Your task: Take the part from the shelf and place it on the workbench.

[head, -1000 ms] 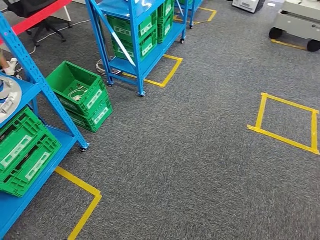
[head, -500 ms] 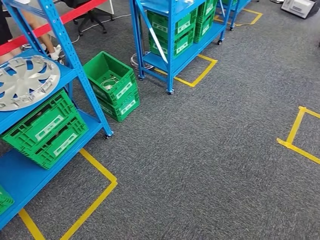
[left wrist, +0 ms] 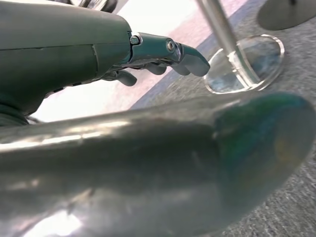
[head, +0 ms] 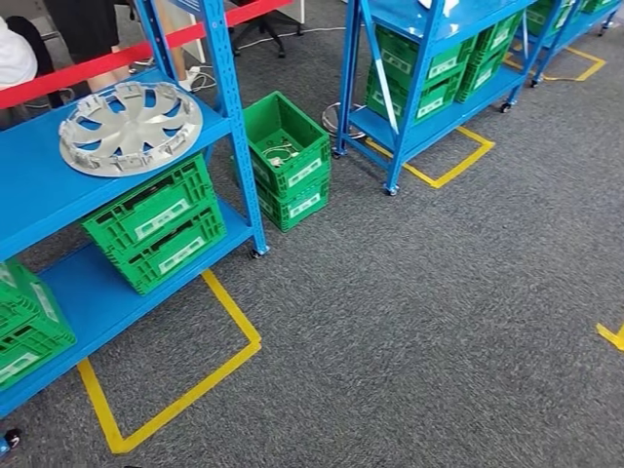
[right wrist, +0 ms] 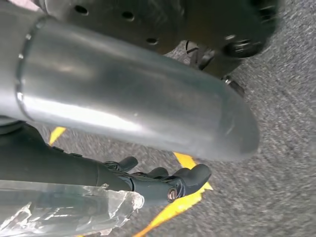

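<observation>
The part, a silver wheel cover with several spokes, lies flat on the middle level of a blue shelf rack at the upper left of the head view. My left hand hangs beside my body over the carpet, its fingers stretched out and apart with nothing in them. My right hand also hangs low above the carpet and a strip of yellow tape, fingers loosely extended and holding nothing. Both hands are far from the wheel cover.
Stacked green crates sit under the wheel cover, another green crate is at the lower left, and two more stand on the floor by the rack's post. A second blue rack stands behind. Yellow floor tape frames the rack. A person is behind it.
The camera has swung to the left, so the whole scene slid right. The rack with the wheel cover now shows more fully, and the yellow square on the right has almost left the picture.
</observation>
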You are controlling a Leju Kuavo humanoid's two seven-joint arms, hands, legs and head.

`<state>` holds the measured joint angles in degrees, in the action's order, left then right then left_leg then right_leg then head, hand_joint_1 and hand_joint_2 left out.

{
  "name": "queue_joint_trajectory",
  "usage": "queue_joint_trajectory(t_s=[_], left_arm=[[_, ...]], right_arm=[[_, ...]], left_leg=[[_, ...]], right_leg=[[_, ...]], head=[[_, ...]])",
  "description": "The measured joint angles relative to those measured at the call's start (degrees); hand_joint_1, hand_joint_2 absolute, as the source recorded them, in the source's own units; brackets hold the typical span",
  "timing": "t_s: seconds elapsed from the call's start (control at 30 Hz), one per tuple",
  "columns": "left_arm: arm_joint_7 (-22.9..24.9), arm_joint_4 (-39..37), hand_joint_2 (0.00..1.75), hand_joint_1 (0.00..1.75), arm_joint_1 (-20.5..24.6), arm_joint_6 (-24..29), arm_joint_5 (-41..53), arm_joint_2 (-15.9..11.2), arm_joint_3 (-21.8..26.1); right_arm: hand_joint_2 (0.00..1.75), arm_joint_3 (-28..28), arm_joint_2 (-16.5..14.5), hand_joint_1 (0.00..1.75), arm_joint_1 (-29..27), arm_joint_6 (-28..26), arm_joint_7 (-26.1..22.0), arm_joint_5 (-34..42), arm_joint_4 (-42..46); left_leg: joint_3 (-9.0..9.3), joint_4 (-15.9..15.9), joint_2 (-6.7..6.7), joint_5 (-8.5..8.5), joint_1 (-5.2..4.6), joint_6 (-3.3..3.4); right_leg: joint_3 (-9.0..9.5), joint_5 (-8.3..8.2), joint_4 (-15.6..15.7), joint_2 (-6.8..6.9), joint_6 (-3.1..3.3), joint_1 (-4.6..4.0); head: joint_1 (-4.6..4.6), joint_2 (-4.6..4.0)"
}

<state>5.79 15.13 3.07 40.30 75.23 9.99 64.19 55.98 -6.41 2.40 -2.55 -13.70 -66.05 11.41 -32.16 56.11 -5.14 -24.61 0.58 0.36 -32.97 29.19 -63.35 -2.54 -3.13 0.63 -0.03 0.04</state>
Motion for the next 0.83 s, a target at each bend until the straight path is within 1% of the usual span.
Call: queue_joint_trajectory(t_s=[0.03,0.07,0.1,0.13,0.17,0.2,0.23,0.27,0.3,0.33,0.37,0.4,0.43,0.47,0.5,0.53,0.57,0.6,0.63,0.67,0.7,0.73,0.77,0.8,0.83], left_arm=[[-0.05,-0.02,0.0,0.0,0.09,0.0,0.0,0.0,0.0],[-0.1,-0.04,0.0,0.0,0.14,0.0,0.0,0.0,0.0],[-0.15,-0.07,0.0,0.0,0.12,0.0,0.0,-0.01,0.02],[-0.19,-0.11,0.0,0.0,0.02,0.01,0.0,-0.01,0.04],[-0.2,-0.16,0.0,0.0,-0.13,0.01,-0.01,-0.05,0.08],[-0.2,-0.24,0.0,0.0,-0.24,0.01,-0.03,-0.08,0.11],[-0.2,-0.31,0.0,0.0,-0.26,0.01,-0.07,-0.11,0.13],[-0.22,-0.38,0.0,0.0,-0.19,0.01,-0.12,-0.13,0.13],[-0.24,-0.46,0.0,0.0,-0.08,0.0,-0.15,-0.1,0.13],[-0.26,-0.55,0.0,0.0,0.02,-0.02,-0.17,-0.09,0.13],[-0.27,-0.64,0.0,0.0,0.06,-0.03,-0.15,-0.09,0.13],[-0.28,-0.72,0.0,0.0,0.04,-0.03,-0.13,-0.1,0.14],[-0.28,-0.77,0.0,0.0,-0.01,-0.04,-0.1,-0.13,0.14],[-0.28,-0.79,0.0,0.0,-0.05,-0.04,-0.07,-0.16,0.15],[-0.28,-0.8,0.0,0.0,-0.04,-0.04,-0.05,-0.17,0.15],[-0.29,-0.81,0.0,0.0,0.07,-0.04,-0.03,-0.18,0.14],[-0.32,-0.84,0.0,0.0,0.18,-0.04,-0.02,-0.17,0.14],[-0.36,-0.87,0.0,0.0,0.26,-0.04,-0.01,-0.16,0.14],[-0.41,-0.93,0.0,0.0,0.28,-0.04,0.0,-0.15,0.14],[-0.45,-0.99,0.0,0.0,0.22,-0.04,-0.01,-0.14,0.15],[-0.49,-1.04,0.0,0.0,0.16,-0.02,-0.03,-0.16,0.15],[-0.52,-1.08,0.0,0.0,0.16,-0.01,-0.07,-0.21,0.15],[-0.56,-1.1,0.0,0.0,0.23,0.0,-0.11,-0.25,0.15],[-0.61,-1.13,0.0,0.0,0.34,0.01,-0.15,-0.27,0.15],[-0.64,-1.14,0.0,0.0,0.41,0.01,-0.16,-0.27,0.15]], right_arm=[[0.0,-0.02,0.01,0.0,0.02,-0.02,0.01,0.0,-0.01],[0.0,-0.03,0.01,0.0,0.04,-0.03,0.04,0.0,-0.01],[0.0,-0.05,0.01,0.0,0.08,-0.03,0.08,0.01,-0.01],[0.0,-0.07,0.01,0.0,0.14,-0.03,0.1,0.01,-0.01],[0.0,-0.08,-0.01,0.0,0.21,-0.02,0.13,0.0,0.0],[0.0,-0.08,0.01,0.0,0.25,-0.02,0.13,-0.01,0.0],[0.0,-0.09,0.02,0.0,0.27,-0.03,0.1,-0.02,0.01],[0.0,-0.1,0.04,0.0,0.25,-0.04,0.08,-0.03,0.01],[0.0,-0.1,0.08,0.0,0.17,-0.05,0.06,-0.04,0.02],[0.0,-0.11,0.09,0.0,0.1,-0.06,0.03,-0.05,0.02],[0.0,-0.11,0.09,0.0,0.04,-0.07,0.02,-0.08,0.02],[0.0,-0.11,0.1,0.0,0.03,-0.04,0.0,-0.1,0.02],[0.0,-0.11,0.1,0.0,0.07,-0.03,-0.02,-0.11,0.02],[0.0,-0.11,0.1,0.0,0.13,-0.02,-0.03,-0.13,0.02],[0.0,-0.12,0.1,0.0,0.18,-0.01,-0.04,-0.14,0.02],[0.0,-0.13,0.1,0.0,0.19,-0.02,-0.04,-0.15,0.02],[0.0,-0.13,0.1,0.0,0.2,-0.02,-0.05,-0.15,0.02],[0.0,-0.13,0.1,0.0,0.24,-0.03,-0.05,-0.15,0.02],[0.0,-0.13,0.1,0.0,0.32,-0.03,-0.06,-0.14,0.02],[0.0,-0.13,0.11,0.0,0.43,-0.03,-0.07,-0.14,0.02],[0.0,-0.14,0.12,0.0,0.55,-0.01,-0.08,-0.13,0.02],[0.0,-0.14,0.13,0.0,0.61,0.01,-0.09,-0.13,0.02],[0.0,-0.15,0.14,0.0,0.58,0.04,-0.09,-0.14,0.02],[0.0,-0.16,0.14,0.0,0.47,0.07,-0.09,-0.14,0.01],[0.0,-0.17,0.14,0.0,0.41,0.08,-0.09,-0.14,0.01]], left_leg=[[-0.15,0.08,-0.75,0.08,0.0,-0.3],[-0.39,0.12,-1.43,0.19,0.03,-0.68],[-0.67,0.12,-2.06,0.35,0.1,-1.12],[-0.94,0.03,-2.69,0.56,0.26,-1.54],[-1.15,0.06,-2.88,0.61,0.38,-1.89],[-1.53,0.64,-2.01,0.16,0.32,-2.18],[-2.37,2.29,-0.49,-1.0,0.2,-2.39],[-3.67,5.1,1.42,-2.77,0.09,-2.53],[-5.46,8.92,3.16,-4.88,-0.02,-2.67],[-7.24,12.8,3.99,-6.63,0.01,-2.76],[-8.37,15.47,4.32,-7.46,0.03,-2.81],[-8.55,16.22,4.46,-7.19,0.02,-2.82],[-7.56,14.66,4.63,-5.88,0.01,-2.78],[-5.56,11.2,5.32,-3.94,-0.03,-2.68],[-3.25,7.06,6.89,-2.31,-0.19,-2.57],[-1.41,3.6,8.21,-1.18,-0.36,-2.29],[-0.27,1.32,9.24,-0.66,-0.53,-1.97],[0.07,0.41,9.58,-0.67,-0.7,-1.64],[-0.06,0.31,8.84,-0.63,-0.74,-1.21],[-0.11,0.25,8.14,-0.54,-0.64,-0.88],[-0.11,0.16,7.47,-0.44,-0.51,-0.56],[-0.09,0.06,6.78,-0.33,-0.34,-0.21],[-0.11,-0.01,6.08,-0.23,-0.18,0.06],[-0.19,0.0,5.35,-0.21,-0.16,0.24],[-0.23,0.0,4.97,-0.18,-0.15,0.36]], right_leg=[[1.46,-1.03,3.23,-1.37,0.1,0.19],[2.37,-1.38,5.15,-2.42,0.26,0.29],[2.68,-1.18,5.74,-2.76,0.53,0.24],[2.76,-1.2,5.77,-2.18,0.88,0.14],[2.84,-1.34,5.85,-1.45,1.29,0.13],[2.91,-1.51,6.0,-0.74,1.72,0.16],[2.95,-1.66,6.21,0.11,2.1,0.21],[2.98,-1.75,6.36,1.0,2.39,0.19],[2.97,-1.73,6.4,1.88,2.59,0.05],[2.94,-1.69,6.39,2.87,2.7,-0.1],[2.96,-1.63,6.39,3.83,2.77,-0.2],[2.99,-1.57,6.38,4.75,2.78,-0.26],[3.07,-1.5,6.38,5.54,2.74,-0.29],[3.22,-1.41,6.37,6.26,2.61,-0.29],[3.36,-1.25,6.34,6.92,2.38,-0.41],[3.5,-1.04,6.24,7.53,2.12,-0.59],[3.64,-0.86,6.19,8.16,1.85,-0.78],[3.77,-0.73,6.18,8.8,1.6,-0.97],[3.96,-0.65,6.24,9.46,1.38,-1.03],[4.03,-0.49,6.28,9.73,1.09,-0.97],[3.91,0.04,5.79,8.96,0.77,-0.86],[3.31,1.12,4.3,7.57,0.47,-0.71],[2.03,2.76,1.47,5.76,0.21,-0.56],[0.28,4.67,-2.44,4.1,0.06,-0.48],[-0.74,5.75,-4.65,3.46,0.0,-0.42]], head=[[-0.03,0.0],[-0.01,0.0],[-0.04,0.0],[-0.06,0.0],[-0.03,0.0],[-0.18,0.0],[-0.41,0.0],[-0.63,0.0],[-0.86,0.0],[-0.95,0.0],[-0.94,0.0],[-0.93,0.0],[-0.95,0.0],[-0.96,0.0],[-0.98,0.0],[-1.01,0.0],[-0.97,0.0],[-0.96,0.0],[-0.93,0.0],[-0.92,0.0],[-0.84,0.0],[-0.68,0.0],[-0.55,0.0],[-0.36,0.0],[-0.32,0.0]])
